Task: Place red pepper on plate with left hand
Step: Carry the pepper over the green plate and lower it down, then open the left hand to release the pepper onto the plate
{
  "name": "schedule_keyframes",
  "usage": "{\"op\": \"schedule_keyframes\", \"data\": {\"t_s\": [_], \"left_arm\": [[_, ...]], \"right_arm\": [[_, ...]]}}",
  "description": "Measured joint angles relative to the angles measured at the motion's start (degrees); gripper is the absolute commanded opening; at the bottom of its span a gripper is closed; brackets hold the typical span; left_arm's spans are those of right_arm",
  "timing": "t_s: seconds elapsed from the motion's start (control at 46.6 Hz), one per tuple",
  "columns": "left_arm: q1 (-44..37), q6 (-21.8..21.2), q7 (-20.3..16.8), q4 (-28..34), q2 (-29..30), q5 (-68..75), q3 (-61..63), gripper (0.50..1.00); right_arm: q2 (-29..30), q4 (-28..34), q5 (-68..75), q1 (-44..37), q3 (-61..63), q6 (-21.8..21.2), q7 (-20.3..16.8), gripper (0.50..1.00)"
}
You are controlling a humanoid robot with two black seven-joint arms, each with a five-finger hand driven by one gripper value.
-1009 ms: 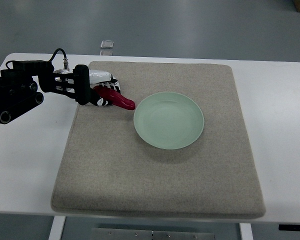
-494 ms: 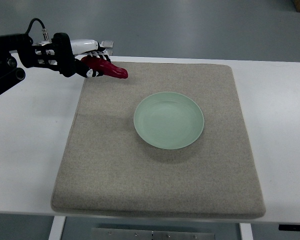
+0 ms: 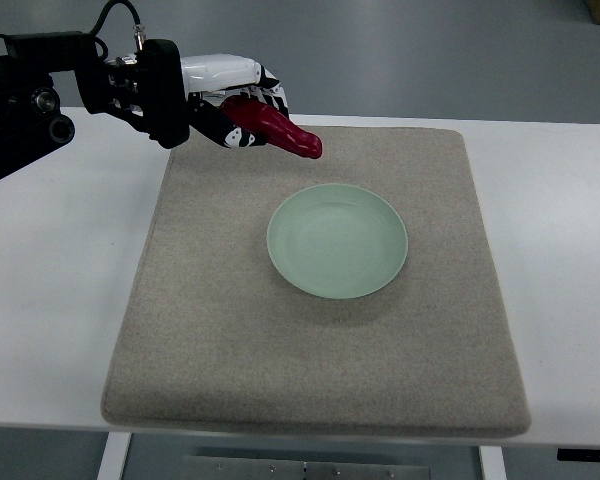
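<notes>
My left hand (image 3: 242,115) comes in from the upper left, raised above the far left part of the mat, and its fingers are shut on a long red pepper (image 3: 278,129). The pepper's tip sticks out to the right, toward the plate. The pale green plate (image 3: 337,240) sits empty near the middle of the mat, to the lower right of the pepper and apart from it. No right hand shows.
A grey felt mat (image 3: 320,340) covers most of the white table (image 3: 560,220). The black left forearm (image 3: 40,95) with its cable spans the upper left corner.
The left hand lifted the pepper off the mat, rose toward the far edge, then swung right, so the pepper now hangs higher and farther right.
</notes>
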State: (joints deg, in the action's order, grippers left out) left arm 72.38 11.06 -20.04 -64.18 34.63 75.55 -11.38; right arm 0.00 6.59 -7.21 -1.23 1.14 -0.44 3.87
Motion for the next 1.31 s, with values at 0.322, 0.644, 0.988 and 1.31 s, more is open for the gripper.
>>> {"op": "schedule_keyframes", "data": {"t_s": [0.322,0.644,0.988,1.31], "left_arm": [[-2.3,-1.1,0.1,4.9,-9.7,0.2,7.4,0.5],[-5.3,-2.3,0.1,9.0,-15.4,0.0,7.5,0.516],[-6.5,-3.3,0.1,10.1,-16.7,-0.1,7.7,0.975],[-6.8,-3.3,0.2,9.9,-15.9,-5.9,6.5,0.994]], "right_arm": [[0.0,0.0,0.0,0.0,0.0,0.0,0.0,0.928],[0.0,0.0,0.0,0.0,0.0,0.0,0.0,0.928],[0.0,0.0,0.0,0.0,0.0,0.0,0.0,0.928],[0.0,0.0,0.0,0.0,0.0,0.0,0.0,0.928]]}}
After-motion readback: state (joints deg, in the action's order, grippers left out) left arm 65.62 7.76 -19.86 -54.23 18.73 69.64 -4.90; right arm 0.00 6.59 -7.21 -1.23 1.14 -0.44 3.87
